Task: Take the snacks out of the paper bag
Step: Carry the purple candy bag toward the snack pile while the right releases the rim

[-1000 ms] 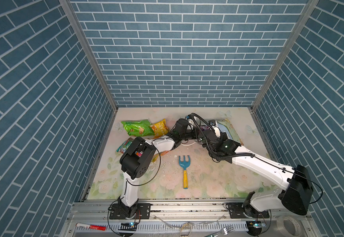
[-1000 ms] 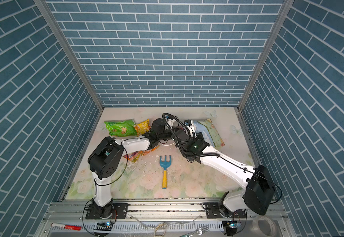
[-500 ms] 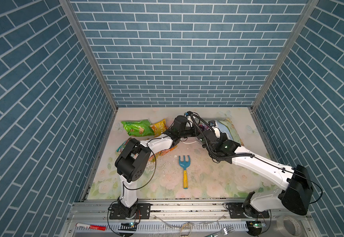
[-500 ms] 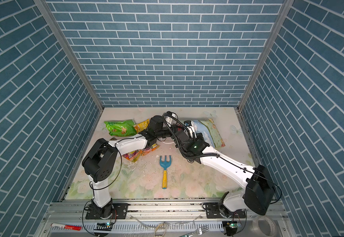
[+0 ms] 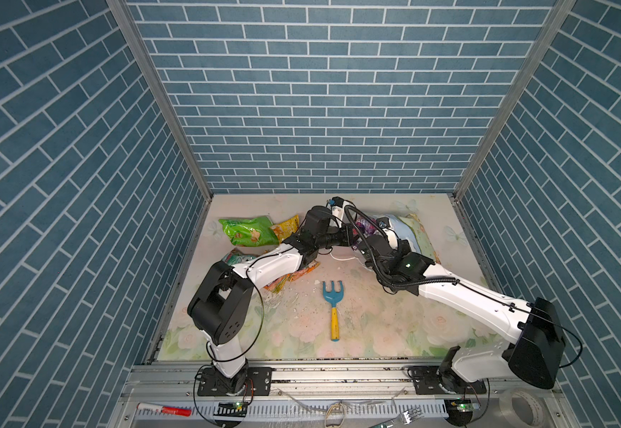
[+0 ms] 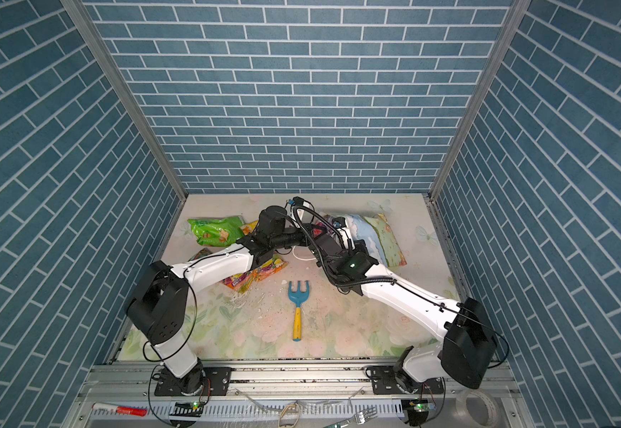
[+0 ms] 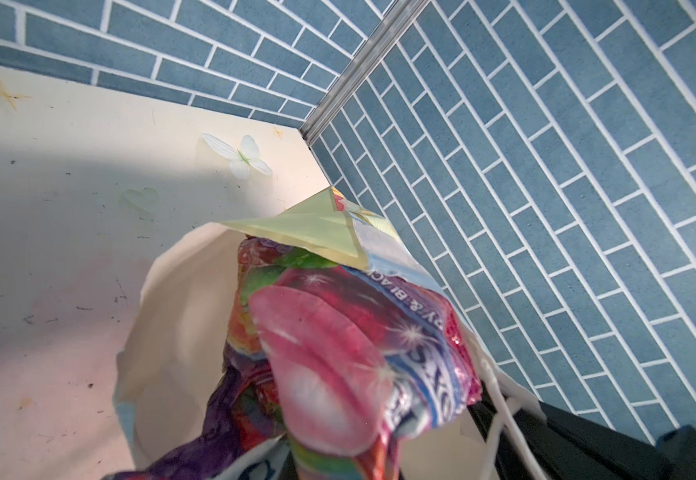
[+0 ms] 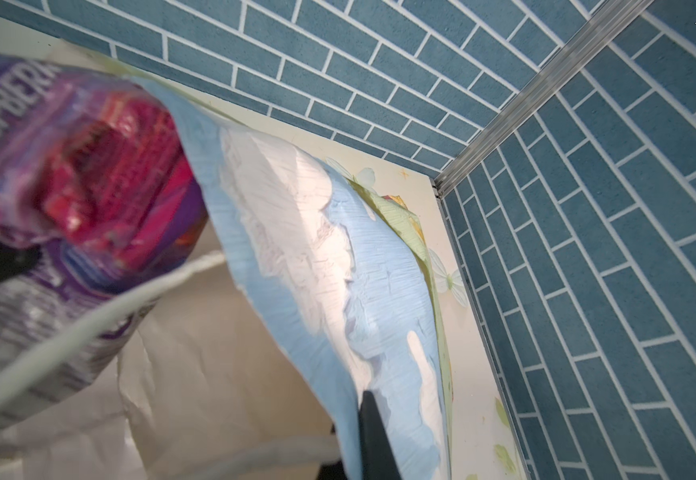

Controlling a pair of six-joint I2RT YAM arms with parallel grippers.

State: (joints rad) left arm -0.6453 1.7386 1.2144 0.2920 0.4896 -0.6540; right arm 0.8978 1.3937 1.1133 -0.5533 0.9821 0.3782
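Blue rake [image 5: 334,311] apart, green packet [image 5: 246,231] touching yellow packet [image 5: 286,229]

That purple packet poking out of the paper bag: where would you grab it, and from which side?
Pinch the crumpled end of the purple packet that sticks out of the paper bag, coming in through the bag's open mouth. The bag lies on its side and its walls cover the rest, so probably only that thin, foldable end is free.

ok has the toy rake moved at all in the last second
No. In a top view the toy rake lies just where it did, its handle pointing at the front rail and no nearer to it than before.
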